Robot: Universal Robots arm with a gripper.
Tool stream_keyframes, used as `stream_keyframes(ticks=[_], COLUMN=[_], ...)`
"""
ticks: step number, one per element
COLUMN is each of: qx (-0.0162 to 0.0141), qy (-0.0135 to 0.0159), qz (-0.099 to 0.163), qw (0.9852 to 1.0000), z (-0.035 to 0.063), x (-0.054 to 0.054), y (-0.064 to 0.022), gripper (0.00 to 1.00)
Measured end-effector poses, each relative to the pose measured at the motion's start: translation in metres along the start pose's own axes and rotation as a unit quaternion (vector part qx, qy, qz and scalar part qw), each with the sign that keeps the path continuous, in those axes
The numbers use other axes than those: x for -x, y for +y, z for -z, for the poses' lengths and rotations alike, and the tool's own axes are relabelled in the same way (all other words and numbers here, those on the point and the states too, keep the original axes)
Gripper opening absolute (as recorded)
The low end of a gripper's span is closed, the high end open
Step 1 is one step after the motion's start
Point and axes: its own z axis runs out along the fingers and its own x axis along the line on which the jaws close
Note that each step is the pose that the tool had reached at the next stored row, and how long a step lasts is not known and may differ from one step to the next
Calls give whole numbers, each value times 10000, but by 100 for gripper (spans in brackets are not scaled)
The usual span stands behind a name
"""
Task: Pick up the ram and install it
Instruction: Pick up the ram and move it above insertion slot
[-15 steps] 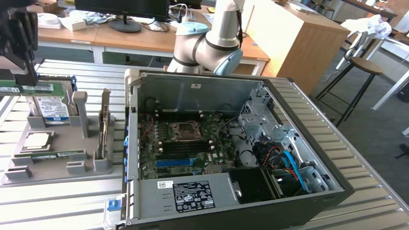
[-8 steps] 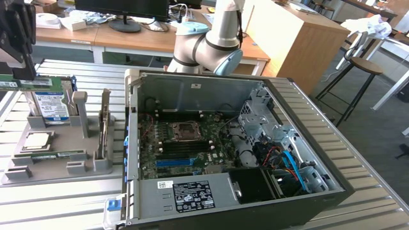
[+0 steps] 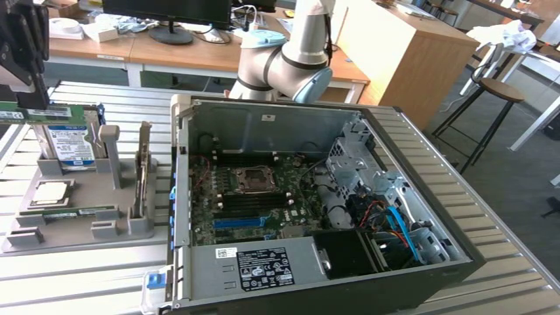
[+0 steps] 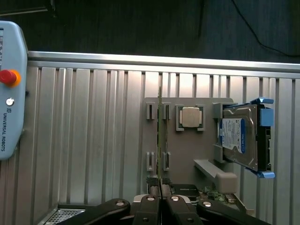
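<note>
Table [image 4: 84, 140] ribbed matt aluminium; holder [image 3: 83, 187] matt grey plastic; ram [image 3: 70, 112] smooth circuit board.

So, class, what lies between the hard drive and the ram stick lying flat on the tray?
The CPU: the exterior view shows it between drive and stick.

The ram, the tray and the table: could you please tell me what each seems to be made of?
The ram: a thin green board with a white label, apparently matte laminated circuit board.
The tray: uniform matte grey with blocky moulded slots, probably plastic, possibly printed.
The table: ribbed silver slats with a dull sheen, likely aluminium.
</note>
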Motion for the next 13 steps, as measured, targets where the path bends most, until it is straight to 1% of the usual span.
stream_keyframes(ticks=[6,13], qx=[-1,-1], qy=[-1,-1], qz=[0,0], qw=[10000,10000], z=[0,5], x=[-1,-3], y=[-50,-163], gripper=[11,11])
